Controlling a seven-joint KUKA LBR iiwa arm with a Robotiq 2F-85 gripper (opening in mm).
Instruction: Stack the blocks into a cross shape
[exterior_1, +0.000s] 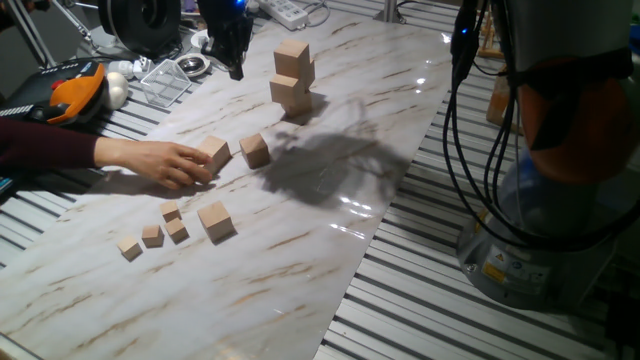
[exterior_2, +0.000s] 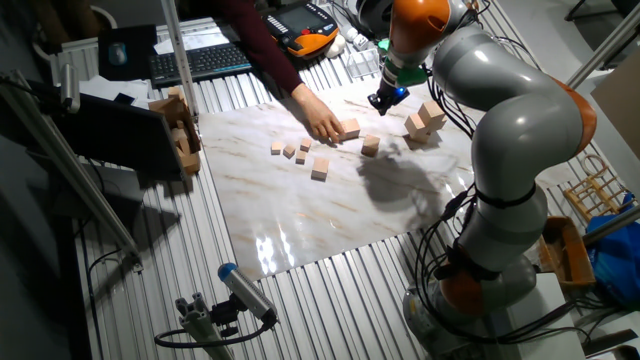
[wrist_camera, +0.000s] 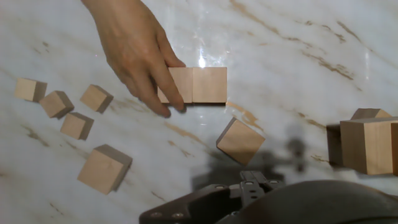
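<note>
gripper: above the marble tabletop, jaw state cannot be told | person's hand: touching 2 abutting wooden blocks | block stack: apart

Robotics lab, aluminium-slat workbench, keyboard, cables, teach pendant

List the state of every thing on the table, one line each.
person's hand: fingers resting on the block pair
block pair: flat, touching side by side
lone block: flat, apart, turned askew
near block: flat, by the tiny cubes
tiny cubes: four, loose, unstacked
stack: upright, blocks offset
gripper: raised, opening unclear
</note>
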